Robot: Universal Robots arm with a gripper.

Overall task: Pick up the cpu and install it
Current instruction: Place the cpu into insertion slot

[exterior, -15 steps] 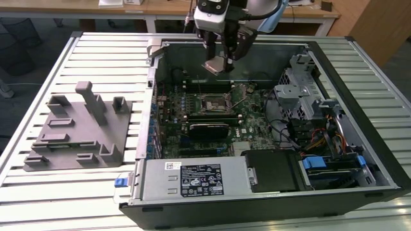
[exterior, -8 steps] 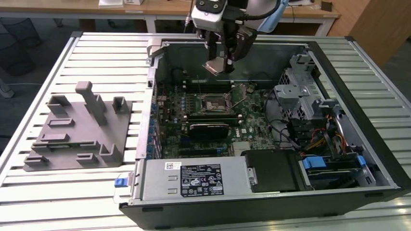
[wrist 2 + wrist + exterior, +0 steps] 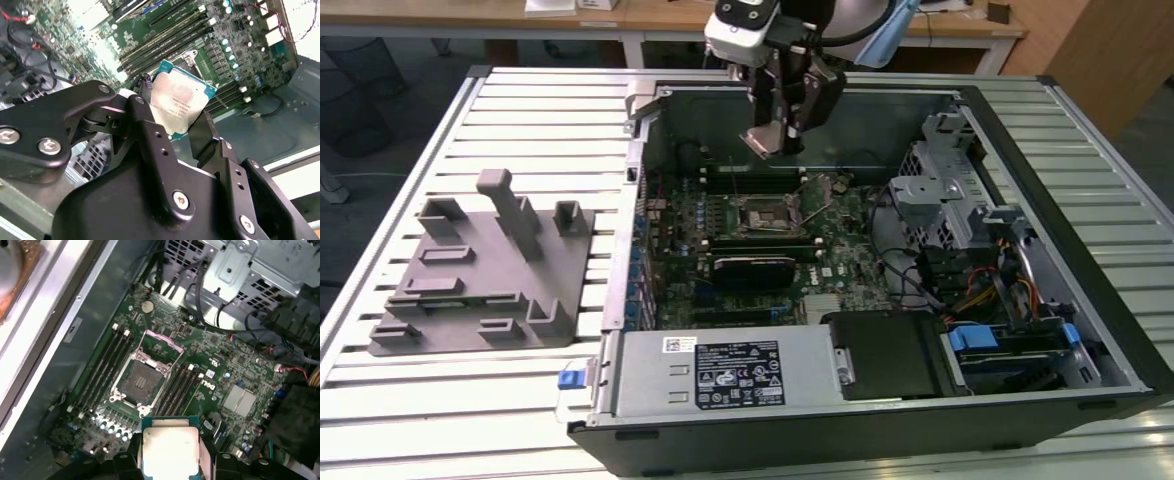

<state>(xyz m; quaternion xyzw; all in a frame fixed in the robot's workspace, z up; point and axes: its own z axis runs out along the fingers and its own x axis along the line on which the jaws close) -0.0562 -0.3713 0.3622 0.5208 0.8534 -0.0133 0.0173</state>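
Exterior view: arm extended downward into open computer case (image 3: 894, 125), gripper (image 3: 771, 142) pointed down. cpu (image 3: 759, 140) clamped between jaws, tilted, held clear above socket (image 3: 763, 213), which is seen below jaws.

Second wrist view: black fingers (image 3: 205, 132) closed on opposite edges of cpu (image 3: 180, 102); metal top turned toward camera.

First wrist view: cpu (image 3: 170, 450) gripped at jaw tips; uncovered socket (image 3: 141, 382) seen beyond jaws, flanked by memory slots (image 3: 102, 372).

The chip (image 3: 170, 452) is being shown silver-grey on top with a green edge, and the gripper (image 3: 175, 117) in black. The circuit board (image 3: 845, 262) is being seen in dark green. At nine o'clock in the exterior view, a grey block (image 3: 480, 275) is being displayed on a pale, ribbed table (image 3: 454, 410).
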